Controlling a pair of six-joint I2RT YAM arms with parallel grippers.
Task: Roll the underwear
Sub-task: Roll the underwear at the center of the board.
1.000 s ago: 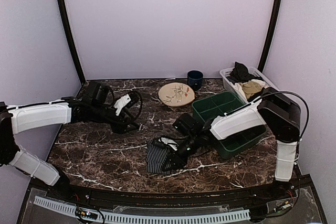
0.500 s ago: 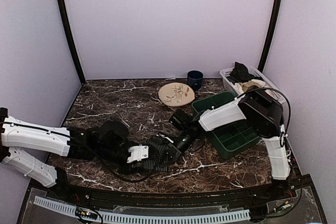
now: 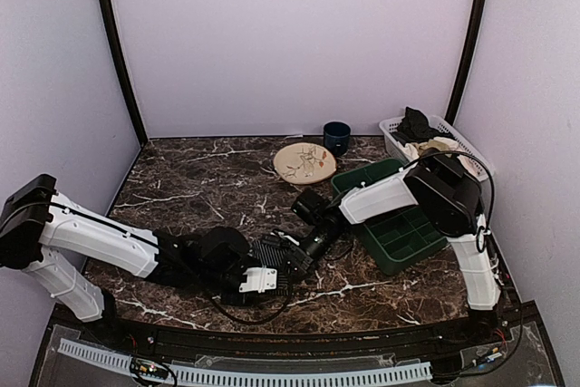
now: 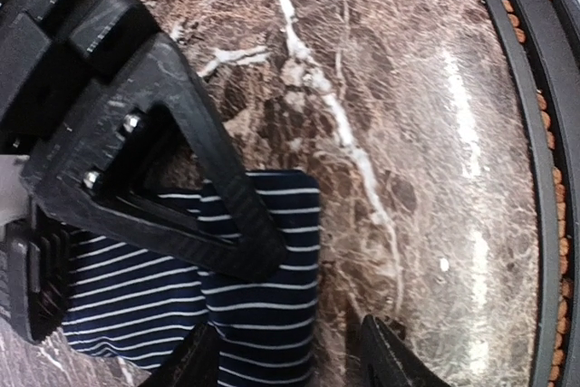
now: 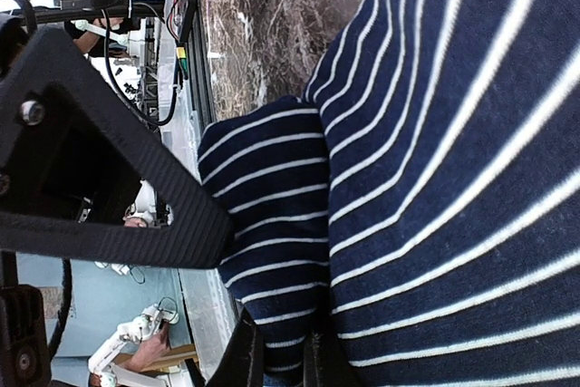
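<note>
Mid-roll, I'd say: right fingers (image 5: 246, 360) clench the soft navy pinstriped underwear (image 5: 435, 178); left fingers (image 4: 385, 362), parted astride its edge, should pinch next.

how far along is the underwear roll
Done: the underwear is on the table, with one layer seemingly folded over another. In hand: the right hand pinches it shut, while the left hand hangs open at its edge. Left: no tight roll shows yet, so most of the rolling looks undone.
</note>
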